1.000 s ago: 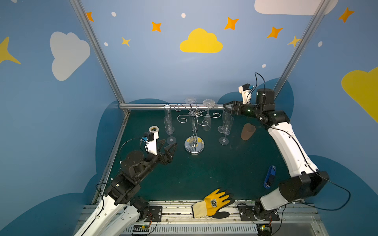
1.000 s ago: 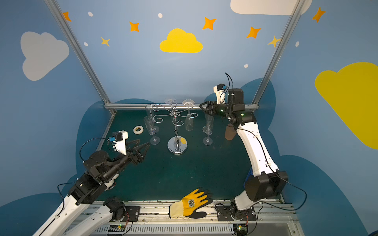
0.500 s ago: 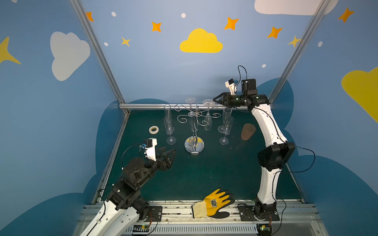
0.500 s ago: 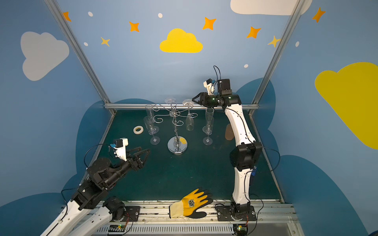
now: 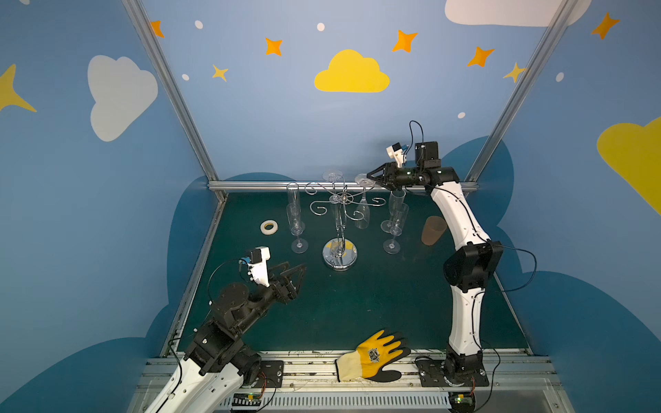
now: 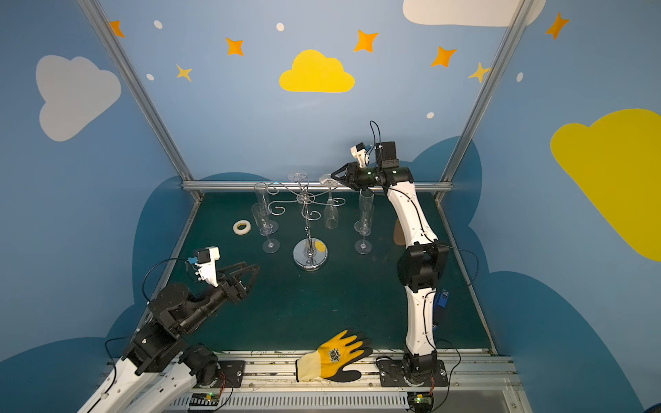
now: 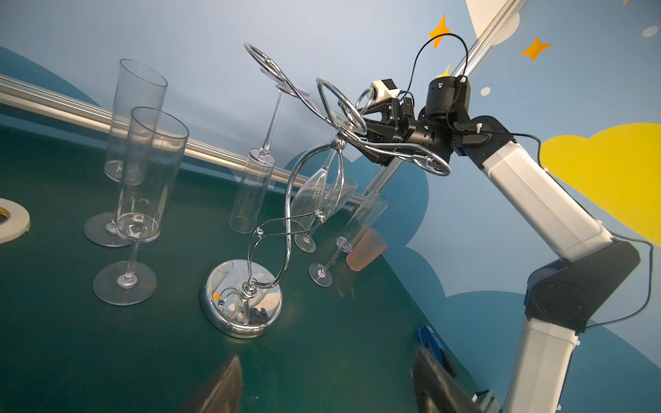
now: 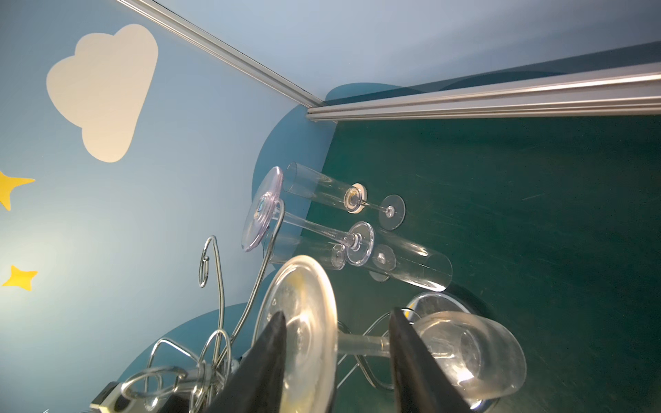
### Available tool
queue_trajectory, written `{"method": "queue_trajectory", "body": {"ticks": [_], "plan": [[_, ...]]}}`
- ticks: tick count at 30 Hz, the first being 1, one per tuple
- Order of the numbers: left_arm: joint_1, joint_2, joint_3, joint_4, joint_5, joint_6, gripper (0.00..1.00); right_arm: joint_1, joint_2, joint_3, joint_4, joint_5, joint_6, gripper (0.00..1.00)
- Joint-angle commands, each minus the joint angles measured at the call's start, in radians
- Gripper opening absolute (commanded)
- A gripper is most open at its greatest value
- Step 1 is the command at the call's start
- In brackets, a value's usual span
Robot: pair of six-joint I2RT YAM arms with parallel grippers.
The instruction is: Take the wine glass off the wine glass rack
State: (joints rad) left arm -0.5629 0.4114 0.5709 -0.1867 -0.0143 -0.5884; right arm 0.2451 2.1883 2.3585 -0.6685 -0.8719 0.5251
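Observation:
The chrome wine glass rack (image 5: pixel 339 254) (image 6: pixel 310 254) (image 7: pixel 243 307) stands mid-table. A wine glass (image 5: pixel 362 218) (image 6: pixel 331 216) (image 7: pixel 311 193) hangs bowl-down from an arm on its right side. My right gripper (image 5: pixel 370 177) (image 6: pixel 334 176) (image 8: pixel 338 313) is open at the top of that glass. One finger lies over its foot disc (image 8: pixel 304 321) and the other beside the stem, near the bowl (image 8: pixel 472 354). A second glass (image 5: pixel 338 214) (image 8: pixel 261 211) hangs at the rack's back. My left gripper (image 5: pixel 300 270) (image 6: pixel 254 269) (image 7: pixel 327 357) hovers open and empty, left of the base.
Tall flutes stand left (image 5: pixel 297 221) and right (image 5: pixel 395 221) of the rack. A tape roll (image 5: pixel 269 227) lies at the left and a brown cup (image 5: pixel 432 230) at the right. A yellow glove (image 5: pixel 375 355) is on the front rail, a blue object (image 6: pixel 441 300) by the right arm.
My right gripper has swung left from the standing flutes to the hanging glass's foot, and its jaws have narrowed. The left arm has barely shifted.

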Motion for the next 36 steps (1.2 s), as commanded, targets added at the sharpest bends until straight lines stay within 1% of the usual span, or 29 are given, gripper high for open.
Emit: {"method": "queue_trajectory", "body": {"ticks": [1, 26, 34, 36], "plan": [[0.003, 0.009, 0.006, 0.01, 0.018, -0.008, 0.74, 0.005, 0.009, 0.032, 0.035, -0.038, 0.021, 0.41], [0.003, 0.009, 0.017, -0.016, 0.016, -0.029, 0.74, 0.012, 0.006, 0.031, 0.041, -0.076, 0.033, 0.09], [0.003, 0.002, 0.026, -0.032, 0.021, -0.042, 0.74, 0.013, 0.001, 0.025, 0.061, -0.102, 0.063, 0.0], [0.003, 0.0, 0.027, -0.036, 0.021, -0.043, 0.74, 0.012, -0.003, 0.017, 0.078, -0.109, 0.084, 0.0]]}}
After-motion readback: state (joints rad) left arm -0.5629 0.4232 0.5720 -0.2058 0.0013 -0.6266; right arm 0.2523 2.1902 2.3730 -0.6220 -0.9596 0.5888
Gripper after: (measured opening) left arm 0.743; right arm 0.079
